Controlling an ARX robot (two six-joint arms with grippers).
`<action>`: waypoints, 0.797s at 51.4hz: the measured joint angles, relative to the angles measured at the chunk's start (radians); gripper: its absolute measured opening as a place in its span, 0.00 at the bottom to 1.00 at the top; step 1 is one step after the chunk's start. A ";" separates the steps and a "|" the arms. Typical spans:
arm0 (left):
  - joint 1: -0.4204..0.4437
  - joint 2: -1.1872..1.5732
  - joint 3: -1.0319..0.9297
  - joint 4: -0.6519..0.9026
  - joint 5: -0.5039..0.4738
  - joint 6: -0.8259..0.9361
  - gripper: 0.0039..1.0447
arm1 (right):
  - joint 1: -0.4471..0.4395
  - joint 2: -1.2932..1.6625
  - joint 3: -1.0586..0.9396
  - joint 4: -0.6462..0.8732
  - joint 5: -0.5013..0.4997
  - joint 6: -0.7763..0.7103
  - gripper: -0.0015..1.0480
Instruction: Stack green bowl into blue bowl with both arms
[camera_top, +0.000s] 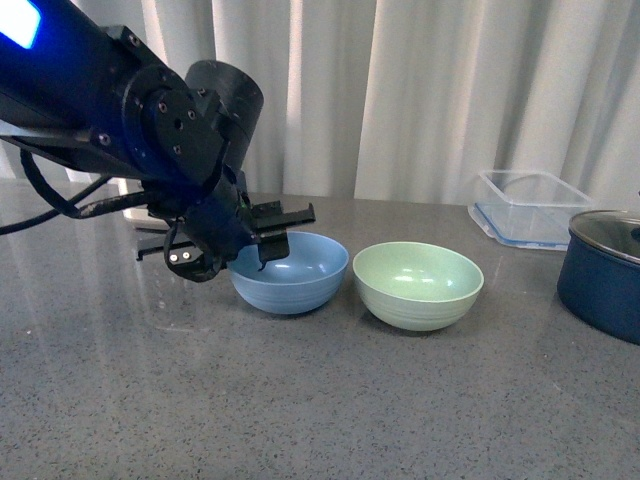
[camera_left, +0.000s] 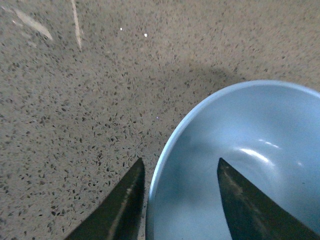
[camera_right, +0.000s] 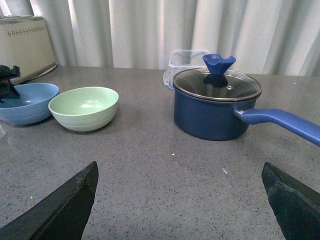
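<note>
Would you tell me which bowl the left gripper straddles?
The blue bowl: its rim lies inside the open left gripper; the green bowl stands apart.

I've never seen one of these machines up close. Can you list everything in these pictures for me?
blue bowl: one, light blue, on the counter, left of the green bowl
green bowl: one, pale green, beside the blue bowl, not touching
pot: one, dark blue, glass lid, far right
plastic box: one, clear, behind the pot
cream box: one, back left by the curtain; cannot tell what it is
counter: grey, speckled
curtain: white, along the back
left gripper: black, open, straddling the blue bowl's rim
right gripper: black, open wide, holding nothing
</note>
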 joint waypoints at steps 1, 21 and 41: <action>0.000 -0.007 -0.005 0.002 -0.001 0.000 0.48 | 0.000 0.000 0.000 0.000 0.000 0.000 0.90; 0.031 -0.378 -0.339 0.093 -0.079 0.005 0.93 | 0.000 0.000 0.000 0.000 0.000 0.000 0.90; -0.159 -0.858 -0.916 0.098 -0.229 0.099 0.94 | 0.000 0.000 0.000 0.000 0.000 0.000 0.90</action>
